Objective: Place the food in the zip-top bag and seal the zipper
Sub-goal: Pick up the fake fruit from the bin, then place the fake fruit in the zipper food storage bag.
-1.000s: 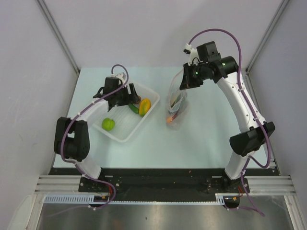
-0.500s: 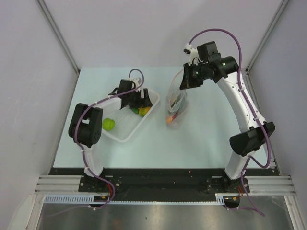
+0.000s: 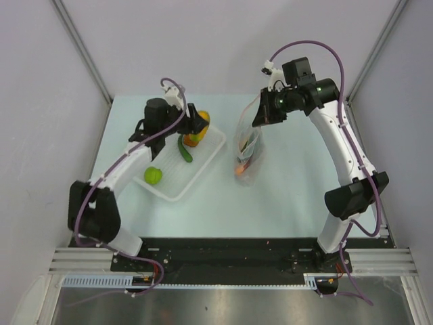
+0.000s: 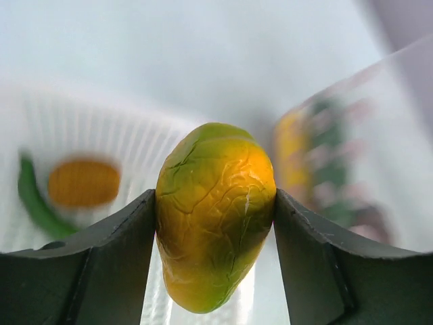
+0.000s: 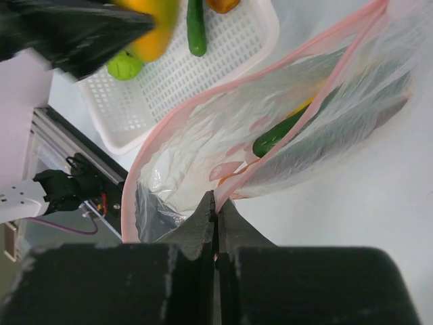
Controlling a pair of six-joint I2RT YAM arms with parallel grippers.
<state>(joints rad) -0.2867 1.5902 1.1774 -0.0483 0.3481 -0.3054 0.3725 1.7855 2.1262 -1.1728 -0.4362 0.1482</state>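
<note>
The job is roughly half done. The bag [image 3: 247, 154] lies on the table right of the tray [image 3: 172, 179]. Its mouth is held open by the right gripper [image 5: 215, 202], whose jaws are pinched tight on the near edge. Some food is already inside: a green piece [image 5: 277, 135] shows through the plastic, with yellow and orange bits beside it (the crinkles hide just how many). The zipper [image 5: 237, 81] gapes in a wide loop, so sealing has not begun.

The left gripper [image 4: 215, 203] is clamped on a mango [image 4: 213, 230], with a finger pressed to each side, and holds it over the tray's far right corner, near the bag but not yet above its mouth. Three pieces remain in the tray: a cucumber [image 3: 184, 150] near the middle, a lime ball [image 3: 153, 175] toward the near left, and an orange piece [image 4: 84, 183] close to the cucumber. My reckoning is that four items must still go in, and then the strip must be pressed shut.

A second ago the left gripper was low in the tray's far right part and the mango lay by the cucumber. Half a second ago the jaws were over the mango. Now the mango is off the tray floor. The right arm, bag, cucumber and lime ball have not visibly moved.
</note>
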